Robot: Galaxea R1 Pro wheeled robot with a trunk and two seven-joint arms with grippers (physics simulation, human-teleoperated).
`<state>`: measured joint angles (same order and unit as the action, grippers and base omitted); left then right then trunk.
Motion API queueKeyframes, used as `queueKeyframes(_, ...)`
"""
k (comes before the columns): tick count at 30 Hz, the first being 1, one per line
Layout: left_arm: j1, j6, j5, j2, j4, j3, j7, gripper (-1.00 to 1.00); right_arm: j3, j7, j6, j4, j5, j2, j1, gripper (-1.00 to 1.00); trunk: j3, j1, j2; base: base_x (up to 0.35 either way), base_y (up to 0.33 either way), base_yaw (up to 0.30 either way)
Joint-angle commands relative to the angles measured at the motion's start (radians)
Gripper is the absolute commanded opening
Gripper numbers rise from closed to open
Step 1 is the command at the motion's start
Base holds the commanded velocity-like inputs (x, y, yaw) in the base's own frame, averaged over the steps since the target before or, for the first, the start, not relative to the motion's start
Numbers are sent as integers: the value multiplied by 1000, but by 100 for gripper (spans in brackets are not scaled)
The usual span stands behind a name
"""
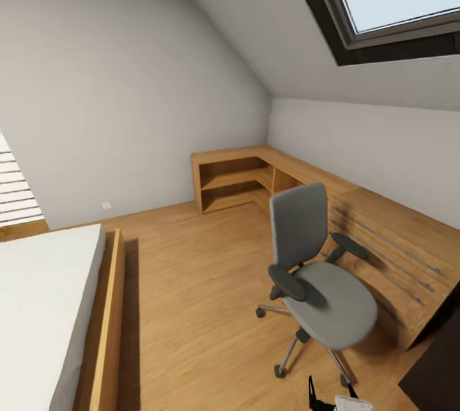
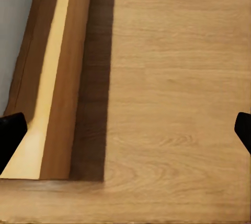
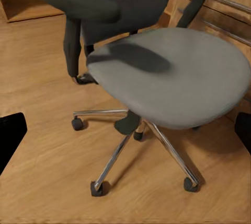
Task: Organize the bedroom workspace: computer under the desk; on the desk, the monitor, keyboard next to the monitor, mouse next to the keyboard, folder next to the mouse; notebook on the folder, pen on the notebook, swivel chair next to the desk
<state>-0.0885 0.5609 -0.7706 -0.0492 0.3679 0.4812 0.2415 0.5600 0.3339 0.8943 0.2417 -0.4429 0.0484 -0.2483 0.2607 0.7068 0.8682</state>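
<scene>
Wood floor [image 1: 191, 283] spans the attic bedroom. Swivel chair [image 1: 319, 283] stands beside the wooden chest [image 1: 396, 251], seat bare. Left gripper [image 2: 125, 130] and right gripper [image 3: 125, 130] both spread wide, holding nothing.

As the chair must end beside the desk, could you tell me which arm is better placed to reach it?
Probably the right: its camera looks straight at the chair seat, close ahead. The left arm's camera faces floor beside the bed frame.

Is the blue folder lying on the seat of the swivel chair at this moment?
No, the grey seat of the swivel chair is bare in the right wrist view, with only a shadow across it.
</scene>
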Motion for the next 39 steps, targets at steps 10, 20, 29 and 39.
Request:
queueKeyframes(10, -2, -14, 7, 11, -79, 18, 1, 100, 17, 2, -52, -155, 6, -3, -17, 100, 1, 0, 1, 3, 0, 279)
queueKeyframes(20, -2, -15, 43, 22, -81, 21, 1, 100, 17, 2, -49, -159, 7, -5, -17, 100, 1, 0, 1, 230, 0, 283)
queueKeyframes(29, -2, -15, 116, 32, -82, 16, 7, 100, 18, 2, -49, -159, 7, -5, -17, 100, 1, 0, 1, 29, -101, 109)
queueKeyframes(39, -2, -15, 118, 32, -83, 16, 7, 100, 17, 3, -49, -158, 6, -7, -17, 100, 1, 0, 1, 0, -132, 25)
